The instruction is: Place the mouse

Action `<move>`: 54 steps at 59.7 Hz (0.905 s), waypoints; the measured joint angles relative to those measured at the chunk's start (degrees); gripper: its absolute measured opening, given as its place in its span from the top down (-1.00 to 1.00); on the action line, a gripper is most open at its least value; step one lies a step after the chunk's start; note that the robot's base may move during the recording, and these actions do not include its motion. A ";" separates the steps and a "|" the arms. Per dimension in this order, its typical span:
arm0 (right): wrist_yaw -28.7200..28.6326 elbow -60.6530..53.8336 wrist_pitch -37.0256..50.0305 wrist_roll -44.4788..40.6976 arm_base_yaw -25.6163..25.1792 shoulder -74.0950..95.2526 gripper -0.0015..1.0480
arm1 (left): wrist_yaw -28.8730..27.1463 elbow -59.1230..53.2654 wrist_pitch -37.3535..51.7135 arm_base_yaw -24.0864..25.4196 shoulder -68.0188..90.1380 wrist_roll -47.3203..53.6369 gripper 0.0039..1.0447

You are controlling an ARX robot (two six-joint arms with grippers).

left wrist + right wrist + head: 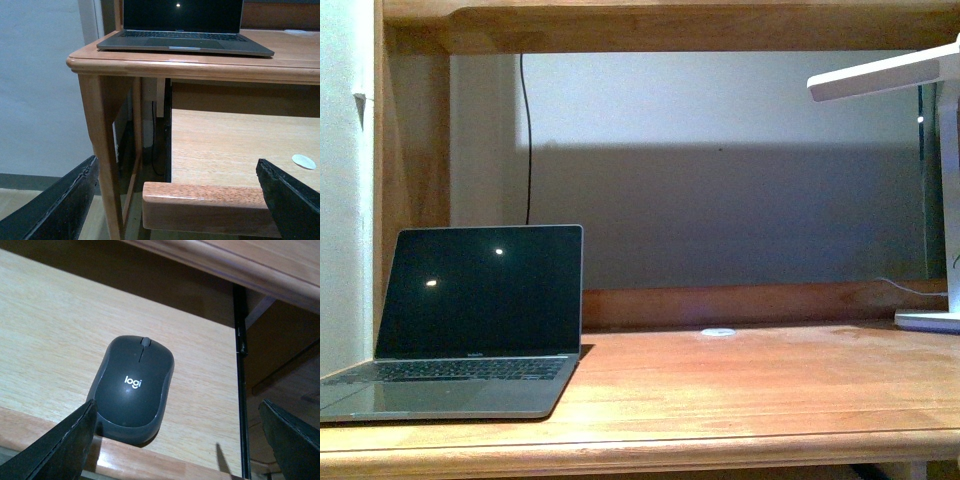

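Lying on shelf [45, 330], mouse [132, 390], "logi" logo

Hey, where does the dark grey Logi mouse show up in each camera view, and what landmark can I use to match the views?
Front view: not in it.
Left wrist view: not seen on the pale wooden pull-out shelf.
Right wrist view: the small dark grey oval mouse lies on that shelf, near its front lip.
Shared landmark: the wooden desktop's rounded front edge.
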 joint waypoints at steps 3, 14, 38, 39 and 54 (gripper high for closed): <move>0.31 0.68 1.11 0.02 0.74 2.32 -0.86 | 0.00 0.00 0.00 0.00 0.00 0.00 -0.86; 1.53 3.32 3.96 0.87 1.18 8.68 -0.86 | 0.00 0.00 0.00 0.00 -0.04 0.00 -0.86; 1.16 6.12 5.84 2.25 -0.90 16.26 -0.86 | 0.00 0.00 0.00 0.00 -0.04 0.00 -0.86; 1.07 6.25 5.97 2.40 -1.05 16.48 -0.86 | 0.00 0.00 0.00 0.00 -0.04 0.00 -0.86; -0.57 9.03 6.32 2.80 -4.76 20.00 -0.86 | 0.00 0.00 0.00 0.00 -0.04 0.02 -0.86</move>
